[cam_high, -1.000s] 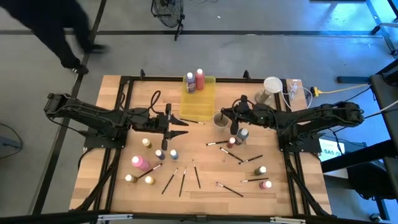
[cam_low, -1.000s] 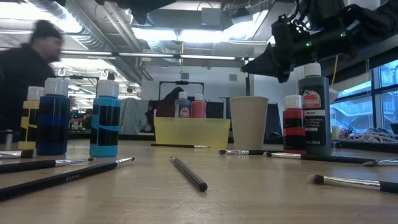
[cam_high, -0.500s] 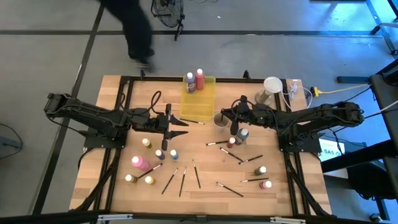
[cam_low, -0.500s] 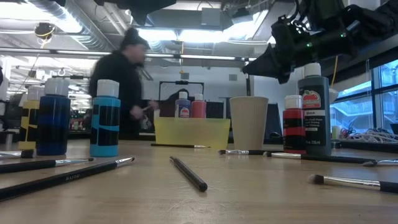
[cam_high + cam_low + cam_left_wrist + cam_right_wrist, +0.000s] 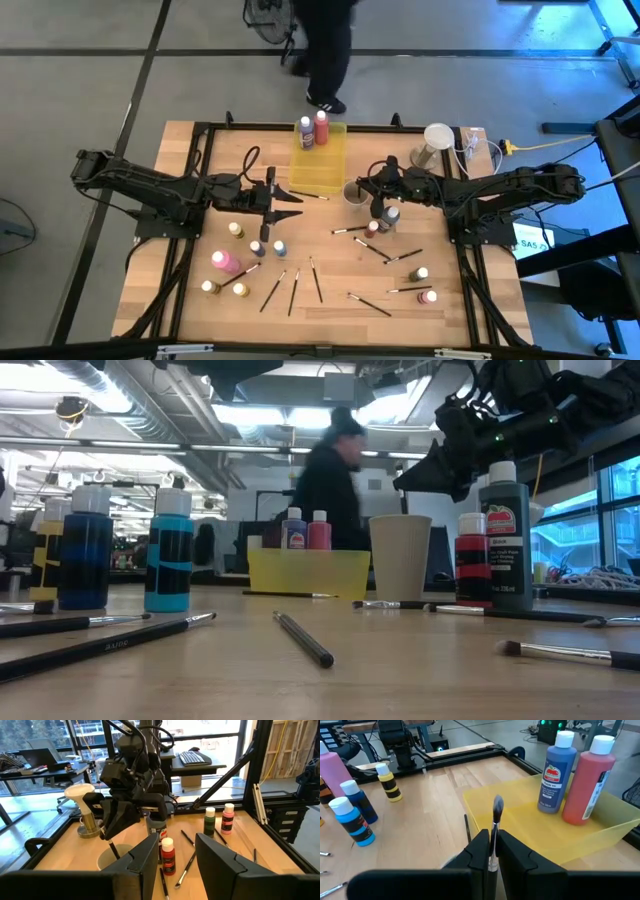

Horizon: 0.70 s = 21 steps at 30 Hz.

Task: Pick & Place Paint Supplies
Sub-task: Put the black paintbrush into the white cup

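Note:
My right gripper (image 5: 374, 192) hovers over the small grey cup (image 5: 353, 192) near the table's middle, shut on a thin dark brush (image 5: 494, 827). My left gripper (image 5: 292, 205) waits open in mid-air left of the cup, with nothing between its fingers (image 5: 145, 860). A blue bottle (image 5: 306, 132) and a red bottle (image 5: 322, 125) stand in the yellow tray (image 5: 322, 172). Several more bottles and brushes lie scattered over the near half of the table, among them a pink bottle (image 5: 224, 260) and a black bottle (image 5: 390, 215). My right gripper pinches the brush between its two fingers, on the shaft just below the bristles (image 5: 493, 851). The fingers come from the table's right, slanting slightly down, and lie across the brush. The brush is lifted clear, near upright, bristles (image 5: 497, 805) up. Its handle end (image 5: 114, 851) hangs at the cup's mouth; whether it touches, I cannot tell.
A white-topped stand (image 5: 435, 140) and cables sit at the table's far right corner. A red bottle (image 5: 373, 228) stands just near of my right gripper. A person (image 5: 325, 50) stands on the floor beyond the far edge, behind the tray.
My left arm has kept still; my right has sunk slightly. A person has walked along the floor beyond the table's far edge, from the left to behind the tray.

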Available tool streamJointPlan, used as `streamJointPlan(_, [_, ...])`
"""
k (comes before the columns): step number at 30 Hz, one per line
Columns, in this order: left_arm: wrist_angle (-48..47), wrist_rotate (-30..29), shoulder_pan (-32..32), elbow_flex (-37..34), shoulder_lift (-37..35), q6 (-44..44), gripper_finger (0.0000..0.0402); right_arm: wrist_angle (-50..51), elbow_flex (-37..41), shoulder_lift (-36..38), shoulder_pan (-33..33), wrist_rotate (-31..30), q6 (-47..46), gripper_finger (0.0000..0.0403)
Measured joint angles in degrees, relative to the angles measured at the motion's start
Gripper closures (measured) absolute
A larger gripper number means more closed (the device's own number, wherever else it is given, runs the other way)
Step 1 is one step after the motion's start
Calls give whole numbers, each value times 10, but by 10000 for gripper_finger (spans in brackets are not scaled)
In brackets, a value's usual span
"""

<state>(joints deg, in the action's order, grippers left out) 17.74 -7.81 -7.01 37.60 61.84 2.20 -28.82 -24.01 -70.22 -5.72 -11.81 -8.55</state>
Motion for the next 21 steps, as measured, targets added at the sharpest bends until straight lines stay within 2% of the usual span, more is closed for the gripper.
streamJointPlan(21, [0,0,0,0,0,0,276,30,0,0,0,0,-2,364])
